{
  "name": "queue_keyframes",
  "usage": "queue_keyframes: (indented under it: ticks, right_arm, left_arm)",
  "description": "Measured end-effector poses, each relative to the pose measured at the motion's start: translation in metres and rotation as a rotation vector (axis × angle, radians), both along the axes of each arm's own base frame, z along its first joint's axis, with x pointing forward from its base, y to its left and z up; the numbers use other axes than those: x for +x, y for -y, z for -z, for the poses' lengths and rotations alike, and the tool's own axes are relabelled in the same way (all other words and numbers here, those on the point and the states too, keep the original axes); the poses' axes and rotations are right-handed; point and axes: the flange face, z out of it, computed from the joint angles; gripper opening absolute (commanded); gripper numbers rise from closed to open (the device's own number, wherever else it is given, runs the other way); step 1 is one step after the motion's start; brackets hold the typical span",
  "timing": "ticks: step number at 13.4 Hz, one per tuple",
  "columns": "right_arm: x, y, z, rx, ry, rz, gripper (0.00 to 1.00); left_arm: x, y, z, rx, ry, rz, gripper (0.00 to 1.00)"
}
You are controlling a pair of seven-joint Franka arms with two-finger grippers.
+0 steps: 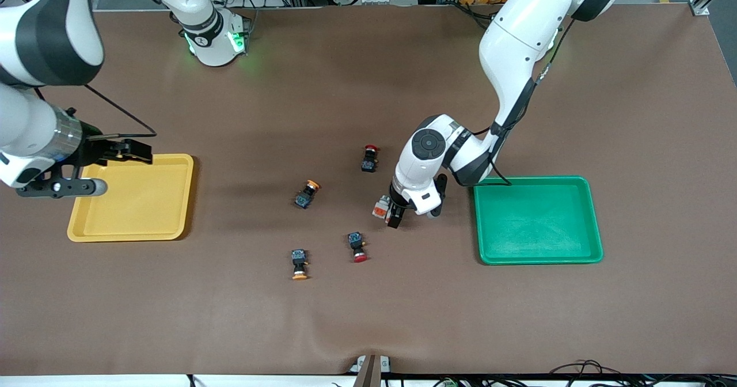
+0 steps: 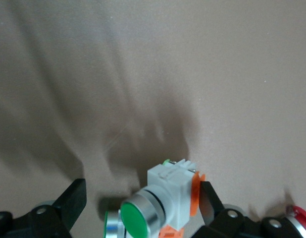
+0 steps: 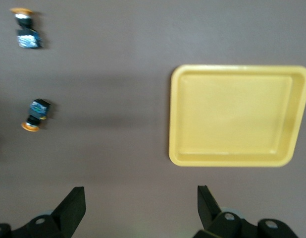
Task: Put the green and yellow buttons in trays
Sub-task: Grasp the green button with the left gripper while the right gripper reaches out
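The green button [image 2: 165, 201] is a small, light, rigid part, a pale square block behind a smooth round cap, lying on the desk [image 1: 368, 318] between the black-bodied buttons and the green tray [image 1: 538, 257]. Take it across the block's flat sides; the cap looks likely to slip. Your left gripper [image 1: 397, 217] is bent steeply down over it, jaws apart, straddling the block, not yet clamped. Your right gripper [image 1: 135, 150] is moving over the yellow tray [image 1: 132, 234], jaws apart, empty.
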Motion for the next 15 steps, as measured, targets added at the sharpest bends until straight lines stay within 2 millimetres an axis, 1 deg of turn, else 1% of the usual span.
queue_keyframes:
  ticks: [2,3,4,5,7,10,11,12,13,15]
  right_arm:
    - [0.008,-0.023,-0.009,0.019,0.087,-0.029,1.00]
    - [0.013,-0.034,-0.006,0.043,0.113,-0.038,1.00]
    - [0.018,-0.045,0.001,0.076,0.122,-0.042,1.00]
    - [0.022,-0.054,0.010,0.102,0.121,-0.044,1.00]
    - [0.027,-0.067,0.024,0.115,0.116,-0.043,1.00]
    - [0.039,-0.078,0.038,0.124,0.157,0.022,1.00]
    - [0.044,-0.085,0.048,0.126,0.164,0.046,1.00]
    - [0.046,-0.094,0.061,0.123,0.155,0.079,1.00]
    - [0.047,-0.109,0.076,0.117,0.138,0.117,1.00]
    - [0.047,-0.143,0.104,0.107,0.117,0.172,1.00]
  left_arm:
    - [0.002,0.000,0.007,0.000,-0.003,-0.001,1.00]
    - [0.001,0.000,0.012,0.002,-0.007,-0.001,0.89]
    - [0.002,0.000,0.013,0.001,-0.007,0.000,0.74]
    - [0.002,0.000,0.012,0.000,-0.006,0.000,0.55]
    - [0.003,0.001,0.011,-0.001,-0.004,-0.001,0.00]
    - [0.007,0.001,0.006,-0.007,0.011,0.008,0.00]
    - [0.010,0.000,0.003,-0.007,0.022,0.014,0.00]
    - [0.015,-0.004,-0.001,-0.003,0.038,0.020,0.00]
    - [0.023,-0.011,-0.009,0.010,0.053,0.024,0.00]
    - [0.036,-0.030,-0.028,0.072,0.040,0.049,0.00]
